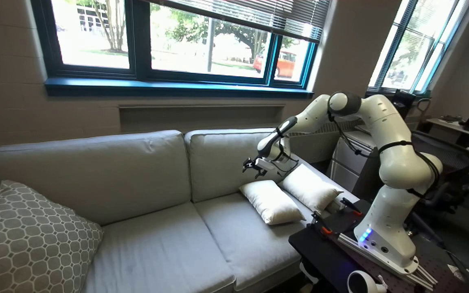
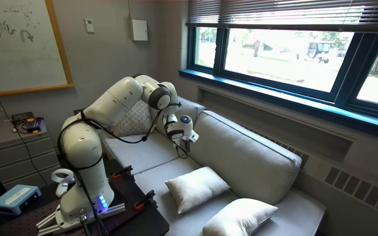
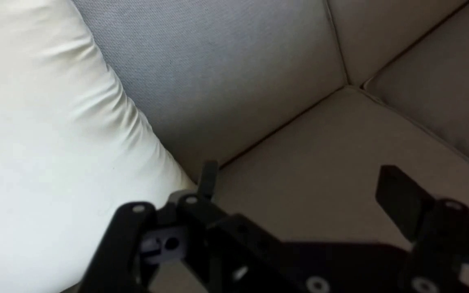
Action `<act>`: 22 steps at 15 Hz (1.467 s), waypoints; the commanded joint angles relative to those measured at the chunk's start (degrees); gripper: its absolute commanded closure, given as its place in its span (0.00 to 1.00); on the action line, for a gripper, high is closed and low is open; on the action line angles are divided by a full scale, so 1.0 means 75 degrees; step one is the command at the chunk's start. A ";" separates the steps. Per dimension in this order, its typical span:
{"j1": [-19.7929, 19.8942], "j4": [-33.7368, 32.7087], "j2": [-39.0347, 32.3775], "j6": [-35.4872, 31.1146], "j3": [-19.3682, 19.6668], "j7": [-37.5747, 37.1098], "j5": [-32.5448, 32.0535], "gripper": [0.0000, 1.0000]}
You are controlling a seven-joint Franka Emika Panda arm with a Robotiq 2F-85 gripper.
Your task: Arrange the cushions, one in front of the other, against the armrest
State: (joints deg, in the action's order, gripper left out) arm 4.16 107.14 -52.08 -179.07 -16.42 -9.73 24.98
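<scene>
Two cream-white cushions lie at the armrest end of the sofa. One cushion [image 1: 310,186] [image 2: 238,217] leans on the armrest [image 1: 334,181] [image 2: 302,211], partly covering it. The other cushion [image 1: 273,202] [image 2: 197,188] rests flat on the seat just in front, with its far corner near the backrest. Above the seat, close to the backrest and past that flat cushion's far corner, hangs my gripper [image 1: 252,170] [image 2: 187,146]. In the wrist view the gripper [image 3: 299,177] has its fingers spread wide, only sofa fabric showing between them. A white cushion [image 3: 51,142] fills that view's left side.
Back cushions [image 1: 88,175] line the sofa's rear. A large grey lattice-patterned pillow [image 1: 31,240] [image 2: 133,119] sits at the far end. The black table [image 1: 324,248] carrying the robot base, with clamps [image 2: 144,200] on its edge, stands at the sofa's front.
</scene>
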 commanded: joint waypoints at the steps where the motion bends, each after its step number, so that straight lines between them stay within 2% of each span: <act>1: -0.2173 -0.1086 -0.1155 -0.0559 0.2050 -0.1625 -0.0922 0.00; 4: -0.4197 -0.1916 -0.2251 -0.0466 0.3981 -0.2737 -0.0799 0.00; 6: -0.5469 -0.2446 -0.3082 -0.0150 0.5203 -0.3257 -0.0335 0.00; 9: -0.7201 -0.3308 -0.4464 0.1076 0.6968 -0.4882 -0.0313 0.00; 10: -0.7609 -0.3614 -0.4856 0.1748 0.7412 -0.5509 -0.0587 0.00; 11: -0.7757 -0.3890 -0.5168 0.2341 0.7657 -0.6030 -0.0954 0.00; 12: -0.7957 -0.2794 -0.4237 0.2536 0.7552 -0.6608 -0.2076 0.00; 13: -0.7932 -0.3202 -0.4477 0.3189 0.7588 -0.6997 -0.2547 0.00; 14: -0.7757 -0.3555 -0.4498 0.3910 0.7411 -0.7221 -0.2983 0.00; 16: -0.7384 -0.4038 -0.4404 0.5227 0.7098 -0.7003 -0.3126 0.00; 18: -0.6781 -0.4596 -0.4128 0.6488 0.6624 -0.6805 -0.3357 0.00; 20: -0.6078 -0.5203 -0.3999 0.7204 0.6028 -0.6677 -0.3534 0.00; 22: -0.5406 -0.5887 -0.4101 0.7431 0.5349 -0.6618 -0.3734 0.00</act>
State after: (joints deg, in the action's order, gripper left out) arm -44.08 70.81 -82.82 -127.70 30.80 -60.96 -0.09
